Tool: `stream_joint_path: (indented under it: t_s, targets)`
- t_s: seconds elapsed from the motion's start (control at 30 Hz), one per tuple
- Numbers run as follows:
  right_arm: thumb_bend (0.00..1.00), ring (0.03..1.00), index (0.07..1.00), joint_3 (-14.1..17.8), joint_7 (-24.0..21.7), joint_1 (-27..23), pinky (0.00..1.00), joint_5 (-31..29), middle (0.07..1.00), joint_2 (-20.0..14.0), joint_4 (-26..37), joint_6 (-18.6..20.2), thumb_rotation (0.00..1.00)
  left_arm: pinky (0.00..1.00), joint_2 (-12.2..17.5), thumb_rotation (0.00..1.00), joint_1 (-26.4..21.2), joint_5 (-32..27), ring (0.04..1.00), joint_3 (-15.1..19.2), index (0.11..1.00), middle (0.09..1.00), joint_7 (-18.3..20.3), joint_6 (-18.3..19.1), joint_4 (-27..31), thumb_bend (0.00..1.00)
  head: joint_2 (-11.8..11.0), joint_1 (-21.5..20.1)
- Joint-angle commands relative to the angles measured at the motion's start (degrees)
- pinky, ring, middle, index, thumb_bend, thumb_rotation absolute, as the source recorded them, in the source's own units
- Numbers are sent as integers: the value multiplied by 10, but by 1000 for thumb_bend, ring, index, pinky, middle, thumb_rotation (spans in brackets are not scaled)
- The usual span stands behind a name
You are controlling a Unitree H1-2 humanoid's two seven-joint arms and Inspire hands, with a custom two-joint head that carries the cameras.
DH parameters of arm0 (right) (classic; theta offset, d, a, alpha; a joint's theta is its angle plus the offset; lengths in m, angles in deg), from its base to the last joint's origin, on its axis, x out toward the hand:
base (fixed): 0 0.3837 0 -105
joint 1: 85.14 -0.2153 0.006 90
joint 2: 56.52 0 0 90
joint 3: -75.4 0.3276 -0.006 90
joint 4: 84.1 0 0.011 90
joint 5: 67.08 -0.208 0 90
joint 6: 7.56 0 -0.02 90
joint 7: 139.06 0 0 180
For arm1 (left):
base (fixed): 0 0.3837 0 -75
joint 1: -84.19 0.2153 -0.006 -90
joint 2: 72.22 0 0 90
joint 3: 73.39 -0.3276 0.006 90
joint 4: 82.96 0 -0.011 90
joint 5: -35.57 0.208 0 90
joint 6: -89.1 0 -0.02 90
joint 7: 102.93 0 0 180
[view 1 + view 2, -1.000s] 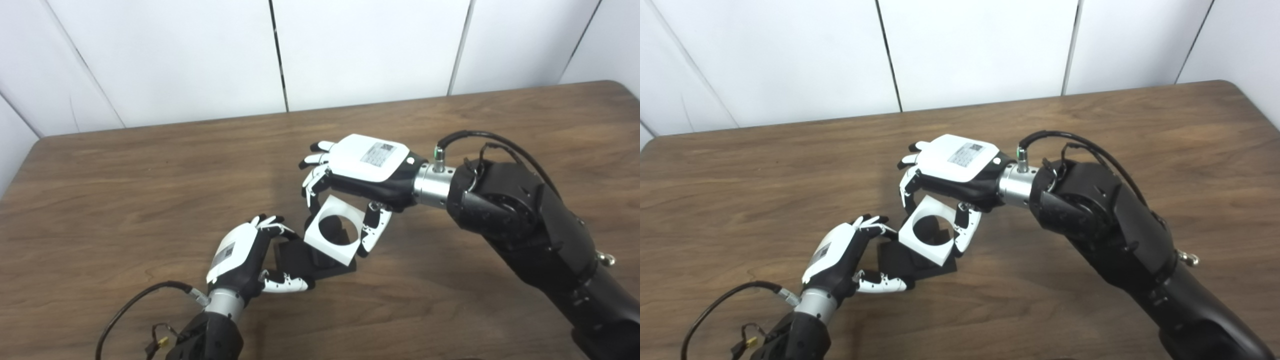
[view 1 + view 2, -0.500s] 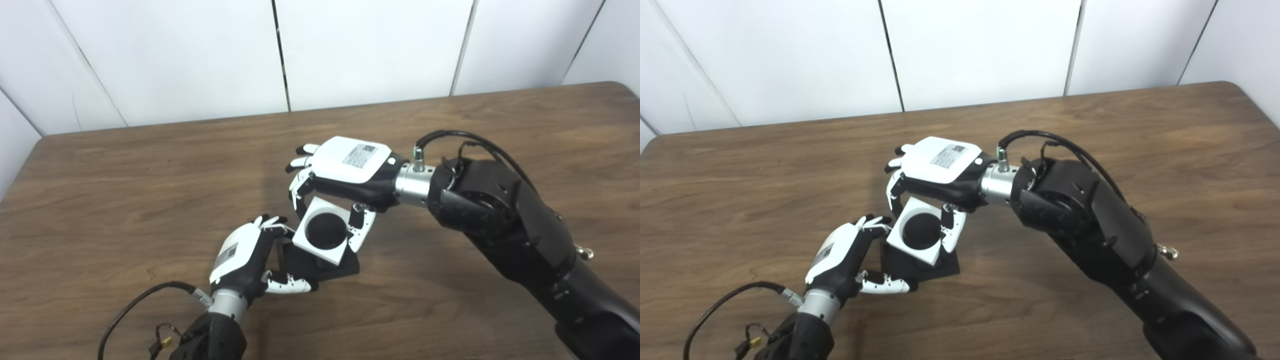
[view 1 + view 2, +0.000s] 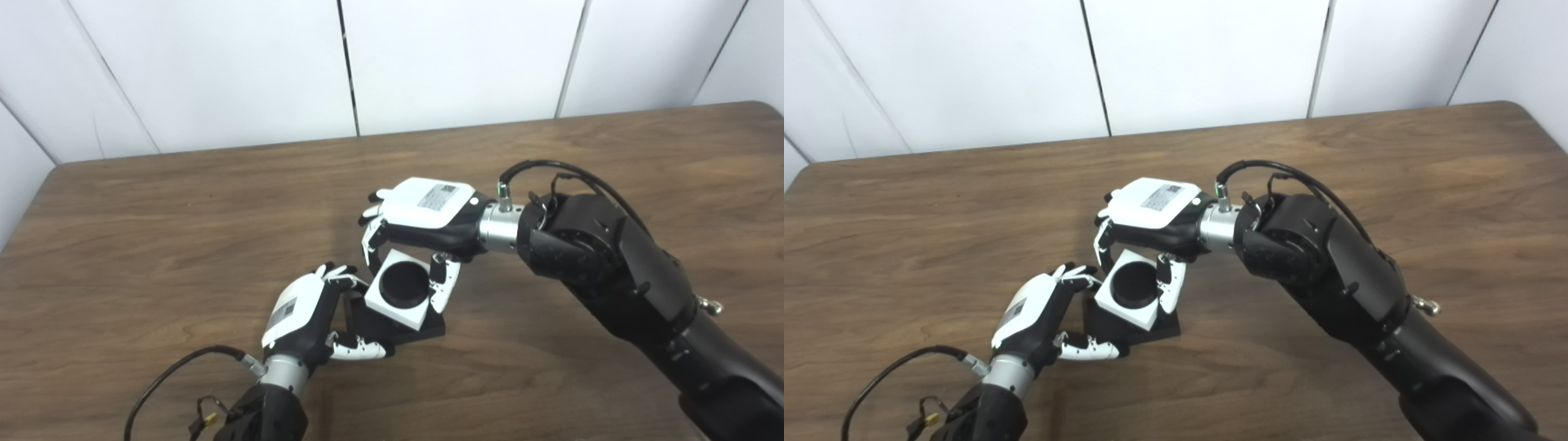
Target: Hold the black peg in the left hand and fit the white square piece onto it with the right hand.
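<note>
On a dark brown wood-grain table (image 3: 184, 202), the robot's left hand (image 3: 304, 312) grips the flat square base of the black peg (image 3: 429, 329), thumb along the near edge and fingers curled over the far corner, while the right hand (image 3: 422, 214) clamps the white square piece with a round hole (image 3: 401, 294) between its fingers on the far side and its thumb on the right. The white piece sits over the black base, tilted so that its upper face leans toward the camera and its corners point diamond-wise; the hole is filled with black, the peg's round top showing inside it. The right eye view shows a wider strip of the base's right corner beyond the white piece; it also shows more of the piece's near white side wall. How far the piece has seated cannot be told. A black cable (image 3: 177, 367) loops from the left wrist.
</note>
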Motion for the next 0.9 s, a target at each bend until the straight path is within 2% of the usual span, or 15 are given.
stream_joint_path:
  t_s: [0.0, 0.17, 0.43, 0.57, 0.6, 0.63, 0.67, 0.73, 0.87]
  targets:
    - [525, 899, 482, 16, 25, -15, 1000, -15, 756, 1, -14, -13, 139, 1000, -4, 65, 8, 2, 1000, -11, 491, 912, 19, 7, -9, 497, 0, 1]
    - [525, 891, 482, 26, 45, -3, 1000, -31, 752, -5, -52, -26, 141, 1000, -4, 65, 8, 3, 1000, -13, 491, 911, 17, 6, -7, 497, 4, 1]
    - [525, 896, 487, 20, 59, 17, 1000, -26, 752, -13, -77, -43, 147, 1000, -4, 66, 10, 3, 1000, -11, 491, 910, 20, 7, -6, 497, 6, 6]
    - [523, 907, 495, 12, 43, 19, 1000, -13, 770, -16, -70, -30, 156, 1000, -2, 65, 10, 0, 1000, -12, 491, 909, 18, 6, -5, 497, 6, 5]
    - [764, 909, 591, 11, 40, 19, 1000, -11, 775, -17, -68, -27, 236, 1000, -1, 65, 10, 1, 1000, -13, 491, 908, 17, 6, -6, 497, 6, 5]
    - [862, 910, 631, 10, 38, 20, 1000, -10, 779, -17, -67, -26, 272, 1000, -1, 66, 9, 1, 1000, -13, 491, 909, 17, 6, -6, 497, 5, 5]
    - [919, 911, 655, 9, 36, 21, 1000, -9, 782, -18, -65, -25, 293, 1000, 0, 66, 9, 0, 1000, -13, 491, 908, 17, 6, -6, 497, 5, 5]
    - [985, 918, 692, 8, 34, 21, 1000, -8, 791, -19, -63, -24, 331, 1000, -1, 66, 9, 0, 1000, -12, 491, 907, 18, 6, -6, 497, 5, 5]
    - [1000, 929, 719, 8, 24, 21, 1000, -10, 804, -19, -57, -18, 384, 1000, -1, 65, 8, 0, 1000, -12, 491, 903, 18, 6, -8, 497, 6, 5]
